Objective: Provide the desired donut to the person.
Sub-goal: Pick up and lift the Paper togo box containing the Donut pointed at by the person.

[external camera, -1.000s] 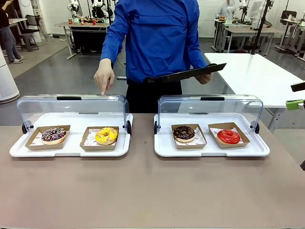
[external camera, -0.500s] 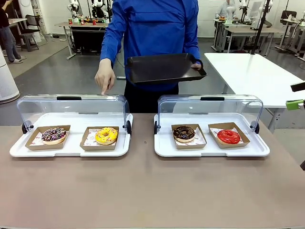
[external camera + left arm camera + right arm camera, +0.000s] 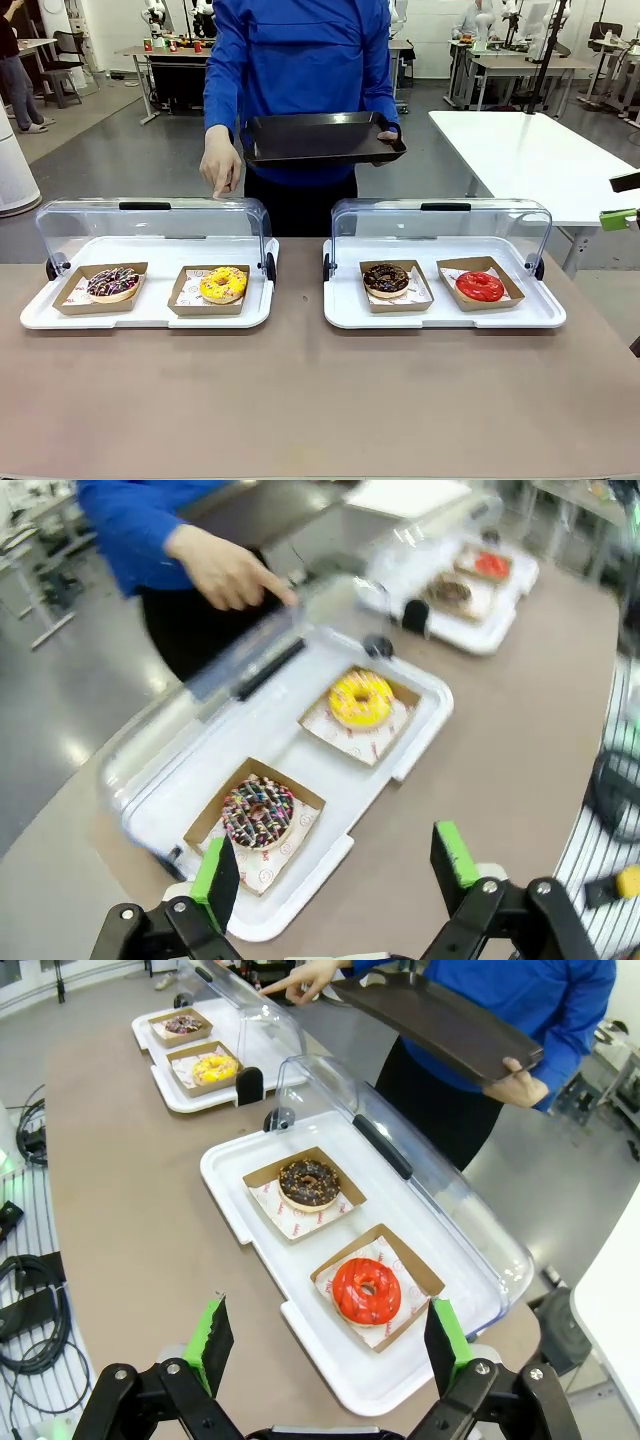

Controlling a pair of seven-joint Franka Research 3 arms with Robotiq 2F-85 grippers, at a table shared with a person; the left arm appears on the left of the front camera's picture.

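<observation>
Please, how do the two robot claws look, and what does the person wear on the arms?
The left claw and the right claw look alike: black jointed fingers with round bolts, each tipped by a bright green pad. The person wears a bright blue jacket with long sleeves.

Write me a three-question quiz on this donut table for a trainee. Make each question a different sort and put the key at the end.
1. Multiple choice: which donut shares a white tray with the red donut?
A. the yellow one
B. the chocolate donut
C. the sprinkled one

2. True or false: the left claw and the right claw both stand open, gripping nothing.

3. Fill in the blank: the person's pointing hand aims down at the clear lid of the tray on the robot's ____ side.

Key: 1 B; 2 true; 3 left.
</observation>
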